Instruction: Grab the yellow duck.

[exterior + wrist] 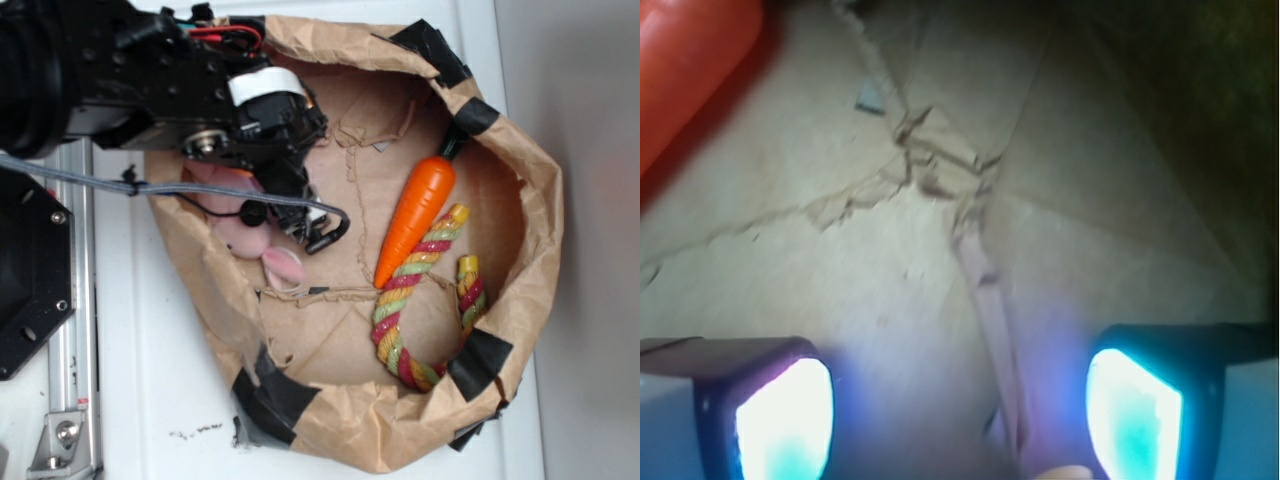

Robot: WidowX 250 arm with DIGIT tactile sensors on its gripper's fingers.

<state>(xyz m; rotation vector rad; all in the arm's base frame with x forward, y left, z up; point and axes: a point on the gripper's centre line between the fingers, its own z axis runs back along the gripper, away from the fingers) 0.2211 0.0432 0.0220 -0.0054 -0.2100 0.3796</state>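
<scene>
Wrist view: your gripper (958, 410) stands with its two pads (785, 420) spread wide and nothing between them, only creased brown paper beneath. No yellow duck appears in either view; you should judge it hidden, possibly under the arm, though that cannot be confirmed. The orange carrot (685, 70) lies off at the upper left corner. In the exterior view, the arm (230, 110) hangs over the left side of the paper-lined bin (530, 190), covering part of the pink bunny (262, 245). The carrot and the striped rope (420, 300) rest close together, to the right.
</scene>
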